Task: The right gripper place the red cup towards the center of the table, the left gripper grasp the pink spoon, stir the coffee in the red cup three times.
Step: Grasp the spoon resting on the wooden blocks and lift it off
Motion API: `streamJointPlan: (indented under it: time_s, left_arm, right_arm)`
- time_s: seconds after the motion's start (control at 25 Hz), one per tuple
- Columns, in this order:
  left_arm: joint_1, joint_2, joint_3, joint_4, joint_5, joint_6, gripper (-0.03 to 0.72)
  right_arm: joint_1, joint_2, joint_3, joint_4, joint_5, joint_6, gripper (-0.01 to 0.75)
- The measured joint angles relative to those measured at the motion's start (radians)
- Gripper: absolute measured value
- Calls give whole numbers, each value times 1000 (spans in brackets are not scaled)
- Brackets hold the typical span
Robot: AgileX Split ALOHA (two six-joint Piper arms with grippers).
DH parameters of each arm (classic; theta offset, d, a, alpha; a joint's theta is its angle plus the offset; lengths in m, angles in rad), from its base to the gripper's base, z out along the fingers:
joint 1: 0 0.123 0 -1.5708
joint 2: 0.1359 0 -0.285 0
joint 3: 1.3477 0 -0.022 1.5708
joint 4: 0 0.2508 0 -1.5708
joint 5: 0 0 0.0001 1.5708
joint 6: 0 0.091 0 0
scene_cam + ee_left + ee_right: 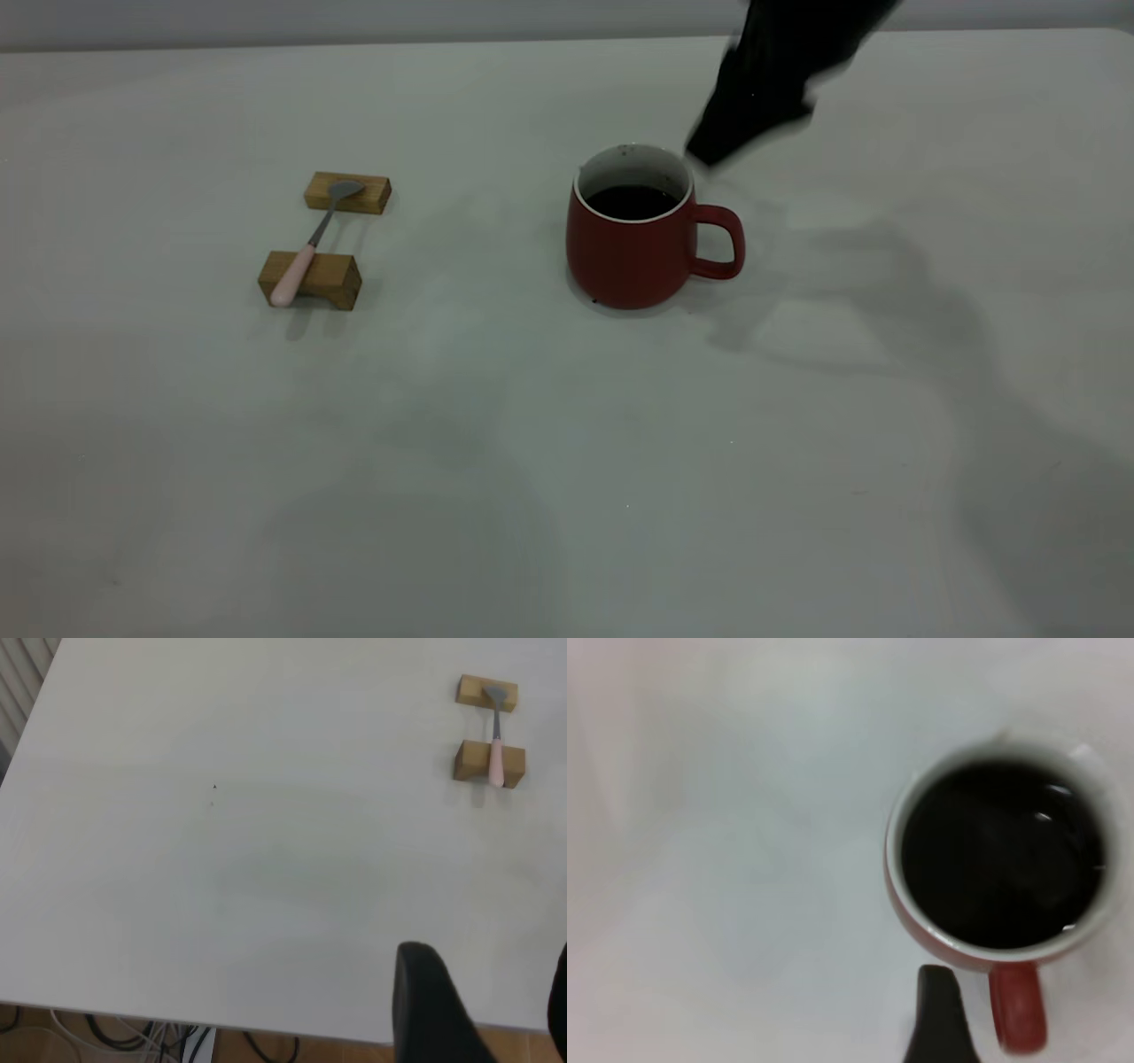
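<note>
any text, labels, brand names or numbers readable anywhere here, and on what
None: no view shows any readable text.
The red cup is plain red outside with a white interior, no logo or print showing.
The pink spoon and the two wooden blocks beneath it bear no marks.
The table shows only tiny dark specks, not characters.
The right gripper shows no label.

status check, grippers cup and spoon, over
Right gripper behind red cup, not holding. Left gripper far from pink spoon on wooden blocks.
</note>
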Motion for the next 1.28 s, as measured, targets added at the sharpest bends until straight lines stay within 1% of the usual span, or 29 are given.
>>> streamJointPlan:
  time_s: [0.2,0.32,0.4,0.52,0.6,0.72,0.88,1.04,1.2,1.28]
  left_arm:
    - [0,0,0,0,0,0,403]
    - [0,0,0,0,0,0,403]
    - [0,0,0,0,0,-1,403]
    - [0,0,0,0,0,-1,403]
    - [0,0,0,0,0,-1,403]
    - [0,0,0,0,0,-1,403]
    - [0,0,0,0,0,-1,403]
    - [0,0,0,0,0,-1,403]
    - [0,0,0,0,0,-1,403]
    - [0,0,0,0,0,-1,403]
  right_arm:
    - [-29,-254,0,-35,121,374,593]
    - [-30,-409,0,-153,208,655,593]
    - [-32,-500,0,-249,296,846,593]
    - [-32,-592,0,-372,425,1064,593]
    - [-32,-634,1,-438,468,1165,593]
    - [-32,-694,25,-505,474,1228,593]
    - [-32,-802,135,-549,477,1228,593]
    - [-32,-973,314,-557,478,1237,593]
    - [-32,-1223,531,-571,475,1240,593]
    - [-40,-1375,645,-577,436,1240,593]
